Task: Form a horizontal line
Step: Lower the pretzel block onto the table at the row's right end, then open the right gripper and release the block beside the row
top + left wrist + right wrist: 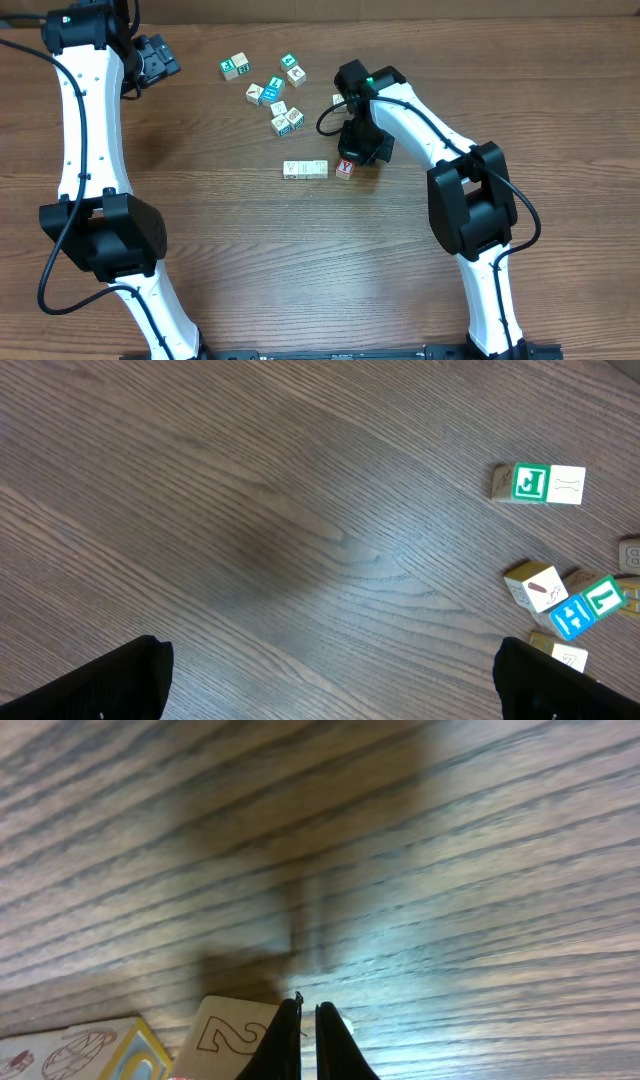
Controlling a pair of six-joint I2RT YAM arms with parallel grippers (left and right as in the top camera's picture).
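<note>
The horizontal line point(305, 169) lies in the middle of the tabletop point(250, 260), with its red-lettered cube point(345, 169) at the right end. The right hand point(309, 1030) is closed on nothing, just beside this cube. The left hand point(335, 685) is wide open, well apart.

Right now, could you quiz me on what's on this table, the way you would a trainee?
1. True or false: the left gripper holds a cube.
2. Which lies nearest the right gripper? A) a teal-and-white cube B) the red-lettered cube C) the left gripper
3. Fill in: the right gripper's jaws are ___.
Key: 1 false, it is open and empty. 2 B. 3 shut.
</note>
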